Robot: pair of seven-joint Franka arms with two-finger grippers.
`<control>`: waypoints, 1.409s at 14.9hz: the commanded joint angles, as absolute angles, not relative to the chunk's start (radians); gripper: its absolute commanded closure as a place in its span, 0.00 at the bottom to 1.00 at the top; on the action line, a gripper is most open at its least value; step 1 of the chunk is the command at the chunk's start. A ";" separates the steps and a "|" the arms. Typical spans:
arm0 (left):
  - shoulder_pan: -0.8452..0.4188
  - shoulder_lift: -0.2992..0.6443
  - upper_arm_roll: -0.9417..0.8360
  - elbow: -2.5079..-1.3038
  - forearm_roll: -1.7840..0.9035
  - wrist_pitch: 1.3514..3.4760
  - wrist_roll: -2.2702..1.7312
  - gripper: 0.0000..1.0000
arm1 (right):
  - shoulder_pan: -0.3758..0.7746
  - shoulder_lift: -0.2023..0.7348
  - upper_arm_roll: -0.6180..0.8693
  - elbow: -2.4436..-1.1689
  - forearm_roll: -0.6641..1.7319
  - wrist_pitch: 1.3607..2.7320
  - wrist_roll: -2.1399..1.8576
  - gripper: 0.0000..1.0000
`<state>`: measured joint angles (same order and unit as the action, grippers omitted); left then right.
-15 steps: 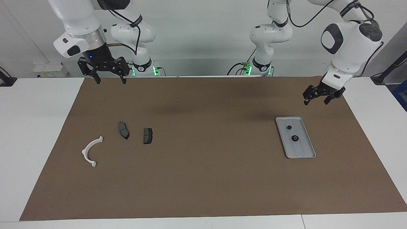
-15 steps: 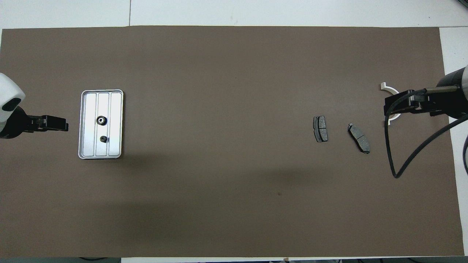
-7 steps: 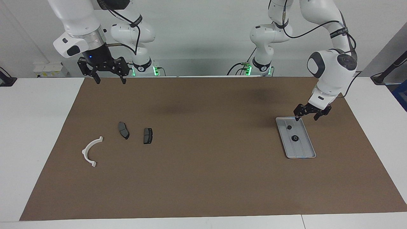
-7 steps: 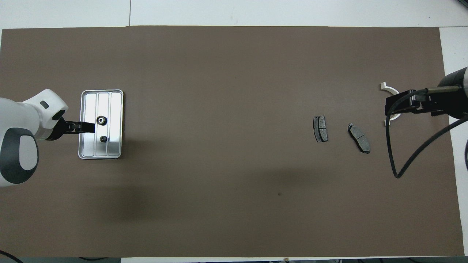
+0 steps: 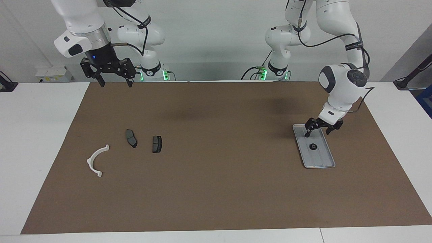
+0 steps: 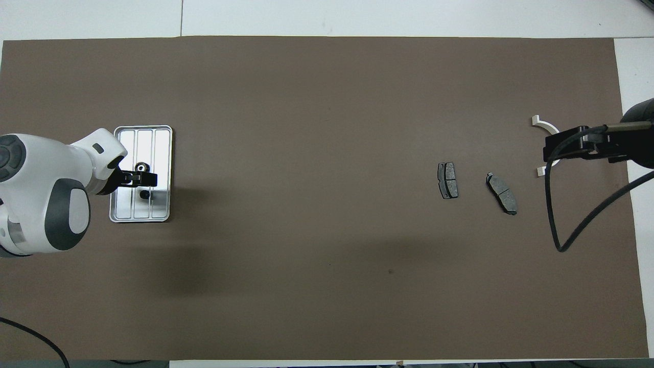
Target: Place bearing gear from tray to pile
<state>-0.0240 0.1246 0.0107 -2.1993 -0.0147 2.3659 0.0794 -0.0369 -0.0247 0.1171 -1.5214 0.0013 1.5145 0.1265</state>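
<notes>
**Supervisor:** Where is your left hand?

**Me:** My left hand [image 5: 317,131] is low over the tray [image 5: 323,161], at about the middle of it. Its fingers are spread apart and it grips nothing. One fingertip points down near the smaller dark part [image 6: 145,194]; from the facing view that part is hidden by the hand, so I cannot tell whether the fingers touch it.

**Supervisor:** And the bearing gear?

**Me:** The bearing gear [image 5: 313,146] lies in the tray, on its middle strip, just farther from the robots than my hand. The tray sits on the brown mat [image 5: 216,189] toward the left arm's end of the worktop.

**Supervisor:** The pile?

**Me:** The pile is well apart from it, toward the right arm's end: a white bracket [image 5: 96,160] and two dark pads [image 5: 131,138] [image 5: 157,144] lying loose beside one another, none touching.

**Supervisor:** Right arm?

**Me:** It waits. My right hand [image 5: 114,82] hangs high over the right arm's end of the mat, fingers wide apart, empty.
</notes>
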 commanded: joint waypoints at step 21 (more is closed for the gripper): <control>-0.037 0.110 0.021 -2.296 -0.020 2.436 0.011 0.53 | -0.038 0.092 0.118 -1.939 0.029 2.103 0.123 0.00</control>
<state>-0.0232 0.1249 0.0142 -2.2651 -0.0147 2.3998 0.0367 -0.0342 0.0795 0.1173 -1.9393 0.0014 2.0834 0.1271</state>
